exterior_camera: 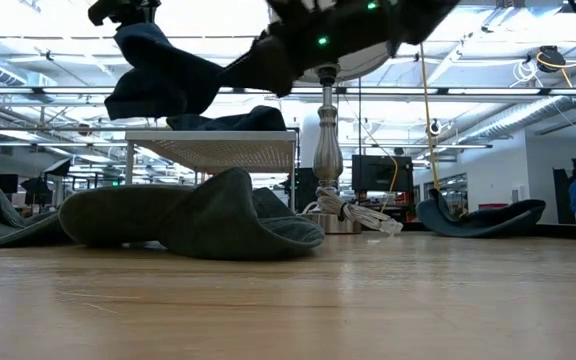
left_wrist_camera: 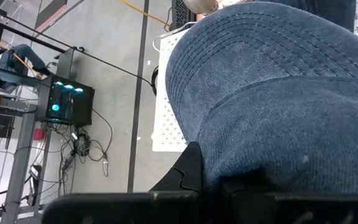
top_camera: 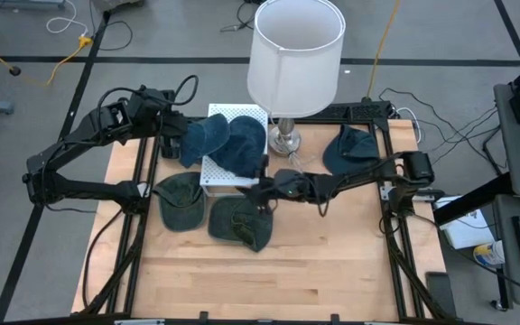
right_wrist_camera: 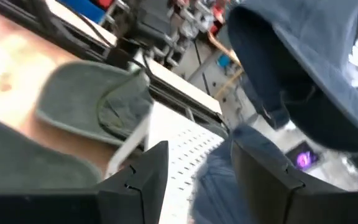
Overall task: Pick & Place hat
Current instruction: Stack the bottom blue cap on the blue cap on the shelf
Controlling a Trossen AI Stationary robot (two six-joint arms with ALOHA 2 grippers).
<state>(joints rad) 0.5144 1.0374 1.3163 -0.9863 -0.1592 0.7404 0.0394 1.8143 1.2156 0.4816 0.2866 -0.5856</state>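
Left pincer point(top_camera: 175, 132) clamped on blue denim hat point(top_camera: 204, 138), holding it above left edge of white perforated stand point(top_camera: 228, 171) at far side of worktop point(top_camera: 269, 271). Second blue hat point(top_camera: 244, 144) lies on stand. Right pincer point(top_camera: 262, 187) hovers at stand's near right corner, fingers apart, nothing held. Green hats point(top_camera: 181, 199) lie on worktop nearby.

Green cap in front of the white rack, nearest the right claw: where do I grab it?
Take the green cap by its brim edge, coming from above: it lies flat and slumped on the table, so only the stiff brim offers a pinchable lip.
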